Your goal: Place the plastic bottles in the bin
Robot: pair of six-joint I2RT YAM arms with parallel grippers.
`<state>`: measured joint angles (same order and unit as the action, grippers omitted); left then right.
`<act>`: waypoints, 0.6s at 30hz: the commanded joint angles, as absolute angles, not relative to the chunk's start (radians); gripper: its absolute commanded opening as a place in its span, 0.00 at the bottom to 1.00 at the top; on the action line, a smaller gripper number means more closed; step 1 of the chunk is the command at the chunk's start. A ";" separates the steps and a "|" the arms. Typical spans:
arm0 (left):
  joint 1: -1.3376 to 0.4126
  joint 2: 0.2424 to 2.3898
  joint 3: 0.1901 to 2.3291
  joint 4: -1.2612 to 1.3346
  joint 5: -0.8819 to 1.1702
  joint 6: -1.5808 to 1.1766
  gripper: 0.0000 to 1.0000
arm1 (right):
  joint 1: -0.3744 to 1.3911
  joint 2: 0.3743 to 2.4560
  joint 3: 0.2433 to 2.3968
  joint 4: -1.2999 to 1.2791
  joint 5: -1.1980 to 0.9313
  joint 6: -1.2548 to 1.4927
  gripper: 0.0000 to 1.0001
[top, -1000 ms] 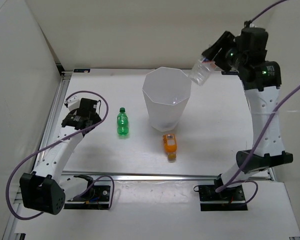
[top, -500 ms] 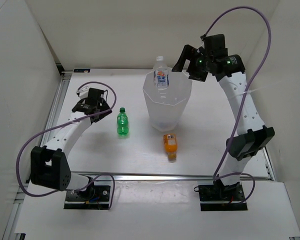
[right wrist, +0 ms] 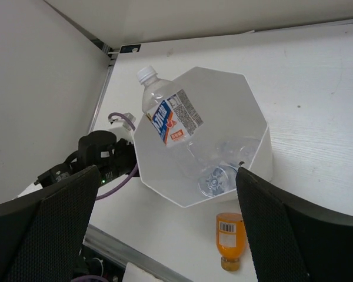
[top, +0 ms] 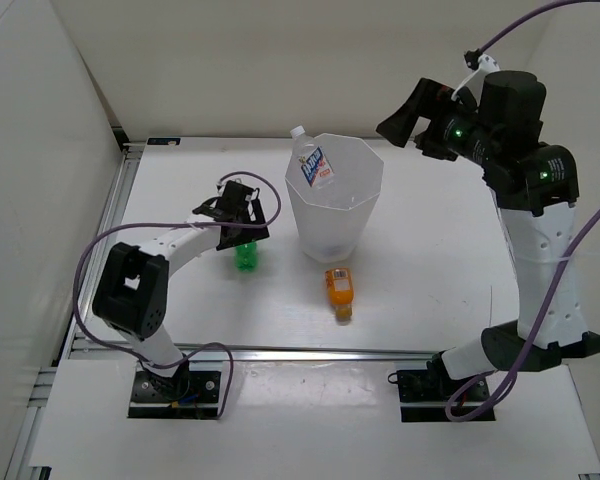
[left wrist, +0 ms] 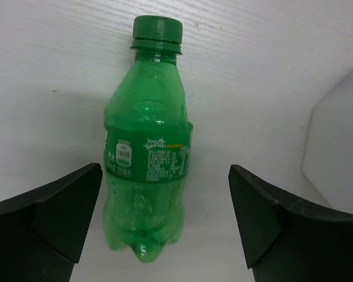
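The white bin stands mid-table. A clear bottle with a blue label leans inside it, cap poking over the left rim. Another clear bottle lies at the bin's bottom. My right gripper hangs open and empty above the bin's right side. The green bottle lies on the table left of the bin, cap pointing away. My left gripper is open just above it, a finger on each side of its base. The orange bottle lies in front of the bin.
A white wall runs along the table's left side and another along the back. A metal rail edges the near side. The bin's wall stands close to the right of my left gripper.
My right gripper has opened and let go of the clear bottle, which now leans in the bin. The left arm has swung right and come down over the green bottle.
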<state>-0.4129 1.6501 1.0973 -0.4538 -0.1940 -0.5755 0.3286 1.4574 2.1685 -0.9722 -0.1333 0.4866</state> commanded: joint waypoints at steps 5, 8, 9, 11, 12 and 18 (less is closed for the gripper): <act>-0.410 1.756 1.140 -0.416 -0.156 -0.617 1.00 | 0.318 1.405 2.141 -1.049 -0.063 0.434 1.00; -0.410 1.779 1.140 -0.416 -0.147 -0.636 0.91 | 0.308 1.379 2.132 -1.077 -0.032 0.423 1.00; -0.410 1.779 1.131 -0.416 -0.147 -0.637 0.86 | 0.308 1.367 2.132 -1.087 -0.022 0.413 1.00; -0.410 1.779 1.120 -0.416 -0.158 -0.637 0.74 | 0.296 1.352 2.109 -1.088 -0.021 0.413 1.00; -0.410 1.779 1.120 -0.416 -0.158 -0.637 0.63 | 0.296 1.336 2.100 -1.097 -0.021 0.413 1.00; -0.410 1.630 1.111 -0.431 -0.294 -0.600 0.43 | 0.264 1.299 2.034 -1.097 -0.021 0.413 1.00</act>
<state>-0.4118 1.7786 1.1057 -0.4355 -0.1970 -0.6247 0.2806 1.3212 2.0617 -1.1049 -0.0307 0.4362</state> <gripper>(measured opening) 0.683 0.998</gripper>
